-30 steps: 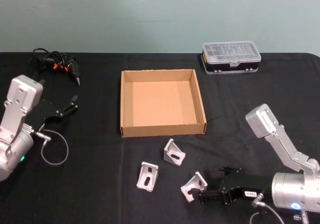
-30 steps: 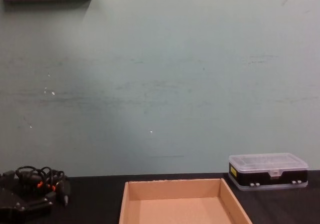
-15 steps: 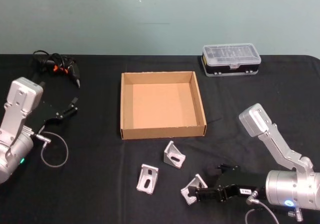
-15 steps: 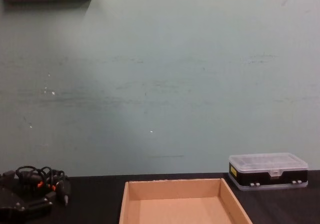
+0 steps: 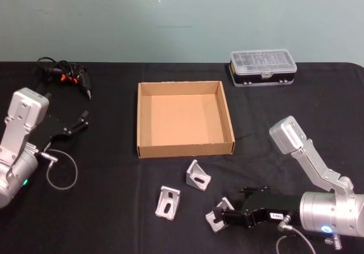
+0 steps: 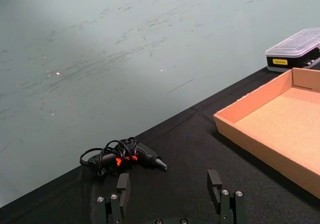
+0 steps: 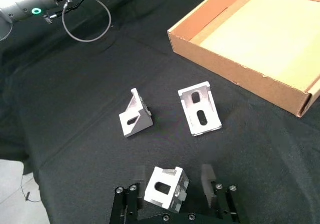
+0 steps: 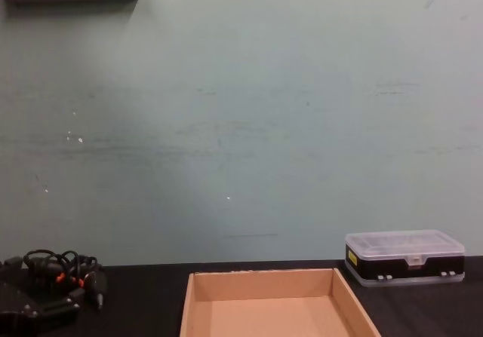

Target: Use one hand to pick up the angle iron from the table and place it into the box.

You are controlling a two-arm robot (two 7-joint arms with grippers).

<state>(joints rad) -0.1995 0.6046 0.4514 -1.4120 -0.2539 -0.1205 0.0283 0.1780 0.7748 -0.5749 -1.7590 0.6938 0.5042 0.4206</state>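
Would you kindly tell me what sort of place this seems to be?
Probably a robotics lab bench: a black table carries loose angle irons, a cardboard box and a parts case, and the right gripper straddles one angle iron.

The black counter (image 5: 296,100) fills the lower part of the picture. A flat brown box (image 5: 185,148) sits in the middle. A clear case (image 5: 263,66) sits at the upper right. Black cords (image 5: 63,74) lie at the upper left. Three angle irons (image 5: 198,175) lie below the box.
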